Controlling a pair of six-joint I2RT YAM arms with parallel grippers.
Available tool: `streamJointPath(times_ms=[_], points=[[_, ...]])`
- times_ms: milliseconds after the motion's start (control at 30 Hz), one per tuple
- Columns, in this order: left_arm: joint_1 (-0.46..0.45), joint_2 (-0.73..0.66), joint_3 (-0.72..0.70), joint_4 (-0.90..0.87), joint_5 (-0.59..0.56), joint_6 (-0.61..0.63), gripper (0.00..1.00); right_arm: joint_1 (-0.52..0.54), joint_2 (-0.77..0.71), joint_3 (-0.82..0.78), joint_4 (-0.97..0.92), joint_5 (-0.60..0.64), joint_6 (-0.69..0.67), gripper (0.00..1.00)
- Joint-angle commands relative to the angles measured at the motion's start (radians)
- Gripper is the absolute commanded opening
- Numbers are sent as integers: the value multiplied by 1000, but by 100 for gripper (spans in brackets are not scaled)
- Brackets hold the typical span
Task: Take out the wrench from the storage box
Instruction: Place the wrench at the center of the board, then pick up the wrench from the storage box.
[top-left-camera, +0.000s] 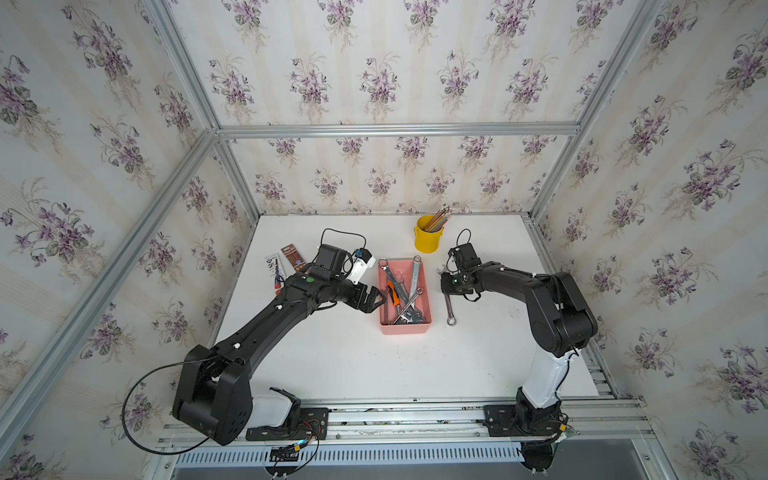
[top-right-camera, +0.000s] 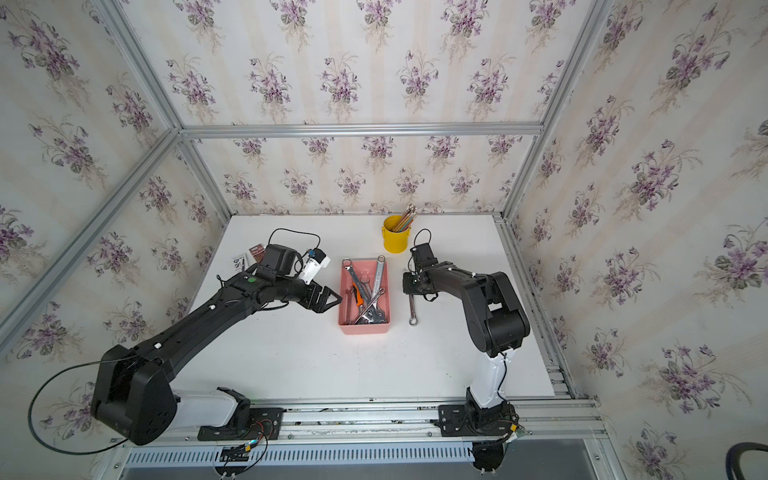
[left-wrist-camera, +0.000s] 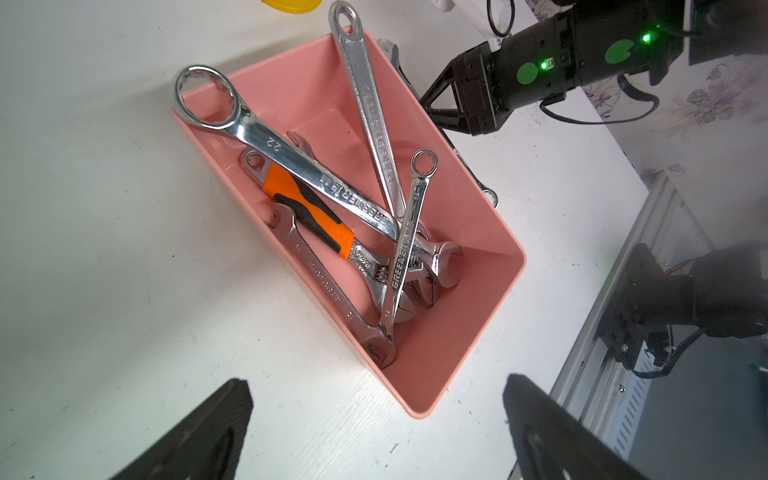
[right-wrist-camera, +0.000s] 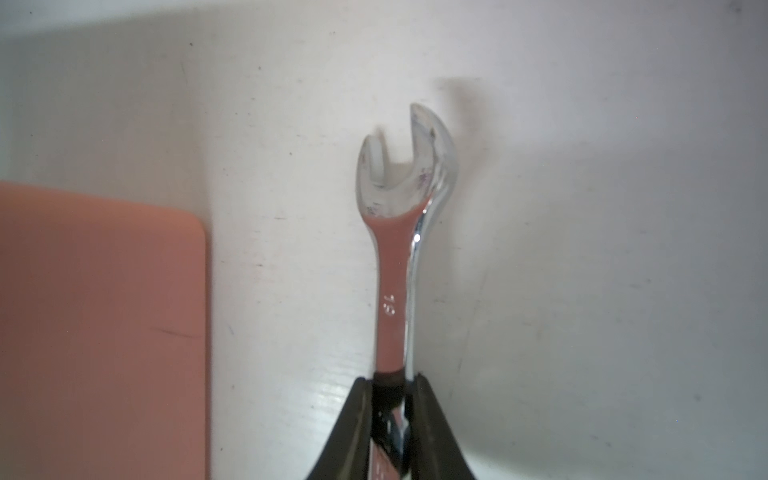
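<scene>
The salmon-pink storage box (top-left-camera: 405, 330) (top-right-camera: 363, 328) (left-wrist-camera: 469, 324) sits mid-table and holds several crossed steel wrenches (left-wrist-camera: 291, 166), one of them with an orange handle (left-wrist-camera: 307, 208). One wrench (top-left-camera: 449, 309) (top-right-camera: 412, 311) (right-wrist-camera: 392, 291) is outside, just right of the box (right-wrist-camera: 104, 311), low over the white table with its ring end toward the front. My right gripper (top-left-camera: 446, 291) (top-right-camera: 410, 293) (right-wrist-camera: 388, 376) has its jaws close on both sides of that wrench's shaft. Just left of the box, my left gripper (top-left-camera: 380, 297) (top-right-camera: 332, 297) (left-wrist-camera: 378, 386) is wide open and holds nothing.
A yellow pencil cup (top-left-camera: 427, 239) stands behind the box. Two flat packets (top-left-camera: 293, 257) (top-left-camera: 274, 270) lie at the far left, behind the left arm. Aluminium frame rails border the table on all sides.
</scene>
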Motion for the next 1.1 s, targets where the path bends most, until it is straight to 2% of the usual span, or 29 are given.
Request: streamJointPath(times_ms=[0, 100, 267, 433, 533, 633, 667, 833, 933, 1067], points=[[1, 3, 17, -11, 14, 11, 99, -3, -13, -5, -66, 57, 7, 21], [0, 6, 28, -16, 16, 10, 99, -1, -53, 3, -92, 79, 3, 22], [0, 5, 42, -28, 17, 15, 99, -1, -144, 14, -143, 83, 8, 34], [4, 0, 53, -55, 9, 29, 99, 22, -254, 20, -192, 32, 72, 35], [8, -6, 52, -64, 10, 32, 99, 77, -322, 40, -239, 13, 175, 35], [14, -12, 44, -69, 7, 35, 99, 161, -405, 25, -208, 7, 361, 36], [16, -15, 41, -68, 5, 35, 99, 220, -427, 16, -187, 19, 436, 37], [26, -15, 36, -57, 11, 35, 99, 396, -424, -32, -53, 89, 721, 40], [28, -16, 38, -55, 13, 35, 99, 444, -362, -32, -21, 127, 783, 42], [29, -27, 32, -49, 11, 33, 99, 445, -298, -48, 14, 155, 817, 44]])
